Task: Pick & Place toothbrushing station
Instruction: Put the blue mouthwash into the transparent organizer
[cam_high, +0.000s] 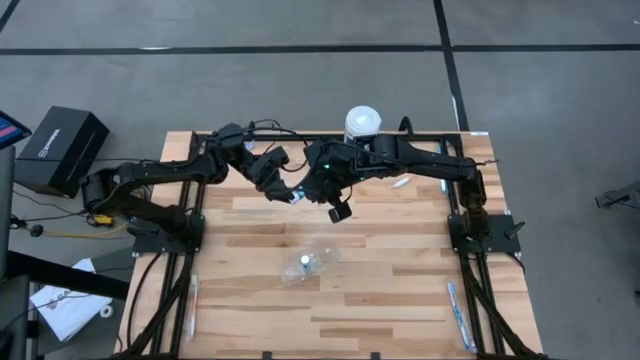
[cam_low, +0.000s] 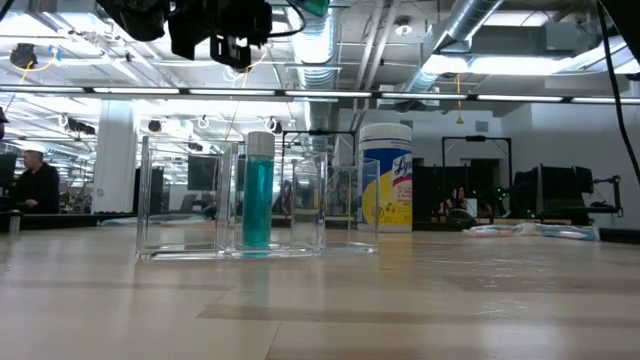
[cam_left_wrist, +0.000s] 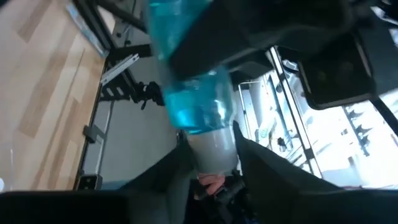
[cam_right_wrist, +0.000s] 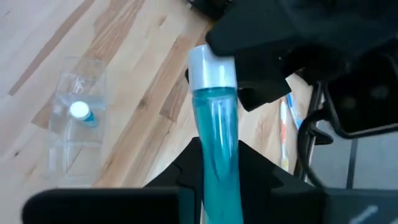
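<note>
A teal tube with a white cap (cam_right_wrist: 214, 124) is held in the air by my right gripper, above the table's far middle; a bit of it shows in the high view (cam_high: 297, 196). My right gripper (cam_right_wrist: 216, 163) is shut on its teal body. My left gripper (cam_left_wrist: 214, 165) is open around its cap end. A clear organizer (cam_high: 310, 262) stands at the table's middle, with a second teal tube (cam_low: 257, 190) upright in its middle compartment. In the low view, both grippers (cam_low: 215, 35) show at the top. My left gripper has the tube's white cap end (cam_left_wrist: 211, 149) between its two fingers. The tube runs on from the fingers toward the right gripper, clear of the table. My right gripper pinches the tube's teal body (cam_right_wrist: 214, 152) between its two fingers, well back from the cap (cam_right_wrist: 211, 70). The tube lies along the fingers, with its cap end reaching away to the left gripper. It is lifted clear of the table.
A white-lidded wipes canister (cam_high: 362, 124) stands at the far edge. One toothbrush (cam_high: 400, 182) lies under the right arm. Others lie by the right edge (cam_high: 457, 315) and the left edge (cam_high: 192, 295). The near half of the table is mostly bare wood.
</note>
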